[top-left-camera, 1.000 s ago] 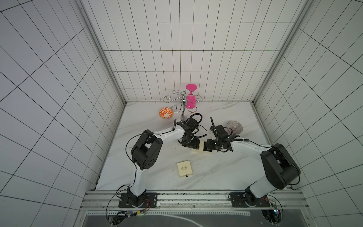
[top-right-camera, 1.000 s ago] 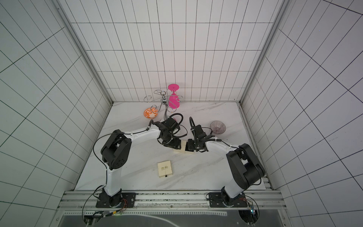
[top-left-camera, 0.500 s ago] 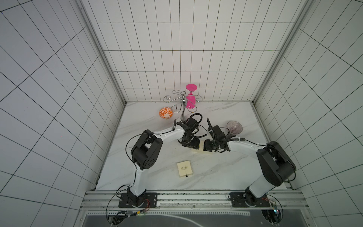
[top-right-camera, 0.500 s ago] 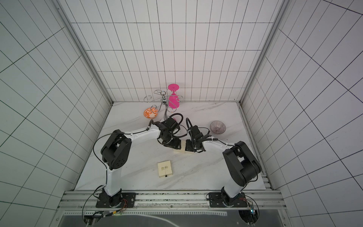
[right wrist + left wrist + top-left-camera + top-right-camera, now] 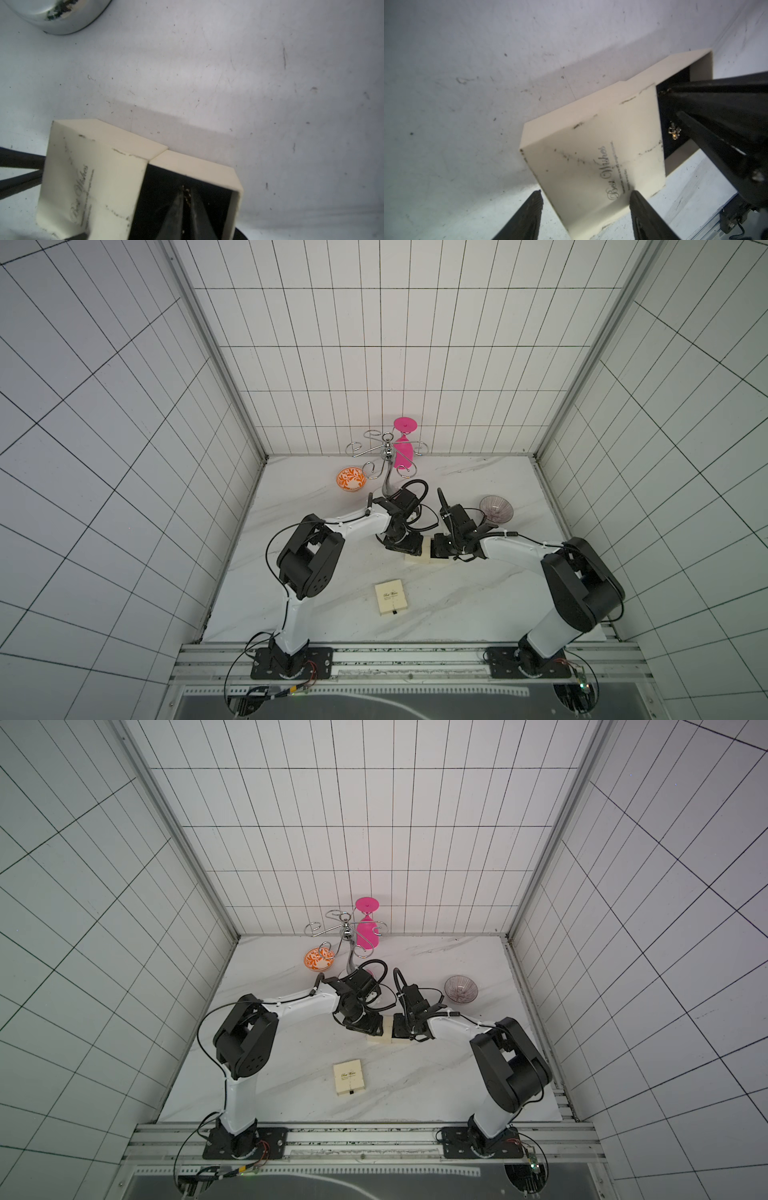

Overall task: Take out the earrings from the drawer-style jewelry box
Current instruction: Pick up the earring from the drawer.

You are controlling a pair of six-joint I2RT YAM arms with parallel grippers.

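The cream drawer-style jewelry box (image 5: 419, 559) (image 5: 384, 1036) lies mid-table with its black-lined drawer (image 5: 683, 83) pulled out. My left gripper (image 5: 586, 199) (image 5: 409, 549) straddles the sleeve's front corner at its closed end, one finger at the end face and the other at the front side. Inside the drawer, my right gripper (image 5: 186, 192) (image 5: 434, 551) has its fingertips pinched together on a tiny glinting earring (image 5: 187, 195). Another small silvery earring (image 5: 674, 133) lies on the dark lining beside the right fingers. In both top views the drawer's inside is hidden under the two wrists.
A second cream box (image 5: 390, 597) (image 5: 349, 1077) with a black pull tab lies nearer the front. At the back stand a chrome rack (image 5: 386, 452) holding a pink glass (image 5: 404, 450), and an orange patterned bowl (image 5: 351, 480). A purple glass bowl (image 5: 496, 509) sits behind the right wrist.
My right gripper's jaws have closed inside the drawer, and its wrist has shifted slightly. The left arm and the box have stayed put.
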